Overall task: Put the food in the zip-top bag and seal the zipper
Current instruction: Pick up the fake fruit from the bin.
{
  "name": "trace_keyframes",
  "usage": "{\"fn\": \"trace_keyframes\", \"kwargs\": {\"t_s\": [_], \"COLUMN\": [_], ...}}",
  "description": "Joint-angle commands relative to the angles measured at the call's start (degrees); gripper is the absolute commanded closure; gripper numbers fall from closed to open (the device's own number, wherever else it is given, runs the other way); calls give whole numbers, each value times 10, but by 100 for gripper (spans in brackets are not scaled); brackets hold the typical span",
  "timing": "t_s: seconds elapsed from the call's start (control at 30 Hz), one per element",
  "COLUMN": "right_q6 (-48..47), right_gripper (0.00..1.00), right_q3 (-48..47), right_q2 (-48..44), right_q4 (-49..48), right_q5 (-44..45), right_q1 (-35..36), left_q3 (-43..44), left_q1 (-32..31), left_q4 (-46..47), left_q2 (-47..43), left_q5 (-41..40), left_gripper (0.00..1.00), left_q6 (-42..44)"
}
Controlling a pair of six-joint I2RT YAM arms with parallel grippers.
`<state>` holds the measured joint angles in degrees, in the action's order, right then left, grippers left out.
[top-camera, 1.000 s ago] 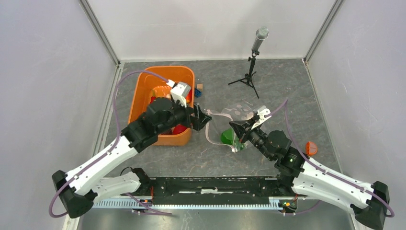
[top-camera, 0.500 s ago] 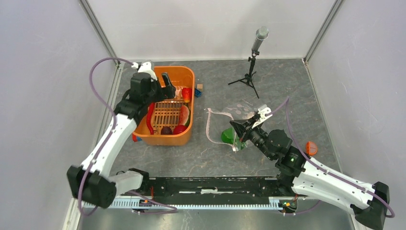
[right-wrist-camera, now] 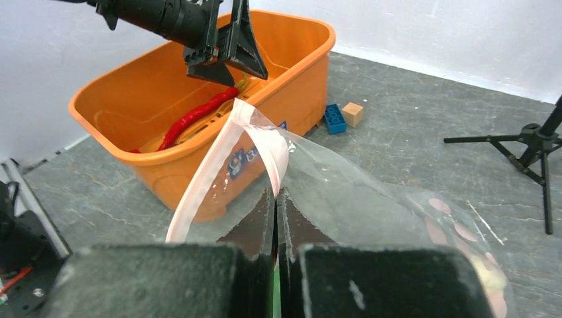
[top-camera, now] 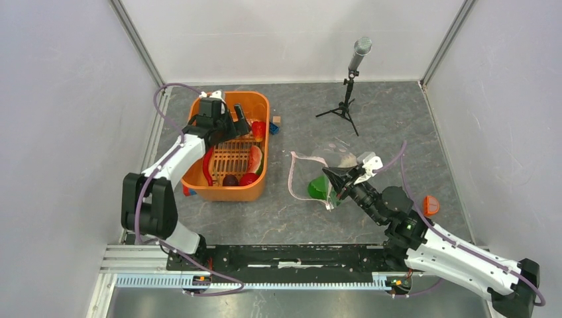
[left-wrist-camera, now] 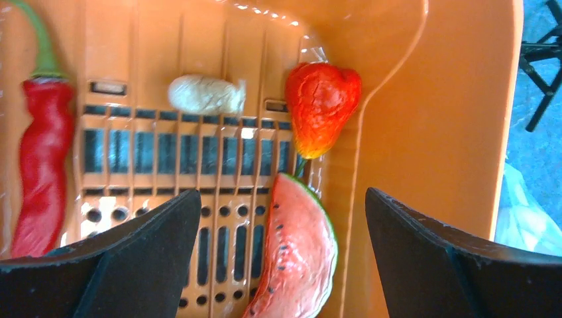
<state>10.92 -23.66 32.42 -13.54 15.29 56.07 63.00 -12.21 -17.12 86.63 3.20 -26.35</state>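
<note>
Grey table [top-camera: 397, 132]: left gripper [top-camera: 236, 123], back from zip-top bag [right-wrist-camera: 344, 192], hangs wide open over back of orange tub for next pick; right gripper [right-wrist-camera: 275, 199] pinches bag mouth.

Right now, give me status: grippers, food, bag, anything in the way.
Left gripper open over back of tub. Right gripper shut on bag edge, zipper unsealed. Blocks beside tub, not blocking.

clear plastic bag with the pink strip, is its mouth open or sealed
Open: on the clear bag, the pale pink zipper strip bows into a loop, sides apart.
</note>
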Motion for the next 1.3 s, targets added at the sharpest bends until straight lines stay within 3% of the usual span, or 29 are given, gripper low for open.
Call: {"fn": "trace_keyframes", "kwargs": {"t_s": [0.0, 0.2, 0.3, 0.53, 0.63, 0.67, 0.77, 1.1, 1.27], "right_q6": [-64, -104, -124, -133, -123, -118, -98, -13, 104], "right_gripper": [100, 100, 100, 100, 100, 100, 100, 100, 100], "right_q3": [18, 3, -10, -39, -43, -46, -64, -79, -88], "right_q2": [-1, 26, 50, 75, 74, 74, 81, 81, 94], "right_q4": [-47, -30, -15, 10, 10, 10, 26, 29, 94], "right_q5": [19, 53, 46, 54, 68, 70, 81, 114, 170], "right_q1": [0, 0, -1, -1, -1, -1, -1, -1, -1], "left_q3": [34, 101, 109, 108, 111, 105, 83, 10, -62], "left_q1": [3, 3, 2, -7, -15, -16, -17, -17, -17], "left_q4": [108, 146, 186, 167, 149, 148, 144, 91, 53], "left_q2": [54, 169, 200, 234, 244, 239, 209, 33, -113], "left_q5": [74, 148, 141, 142, 141, 137, 131, 75, 73], "left_gripper": [2, 13, 15, 18, 28, 31, 52, 57, 56], "left_q6": [-21, -36, -40, -21, -9, -7, -1, -10, -7]}}
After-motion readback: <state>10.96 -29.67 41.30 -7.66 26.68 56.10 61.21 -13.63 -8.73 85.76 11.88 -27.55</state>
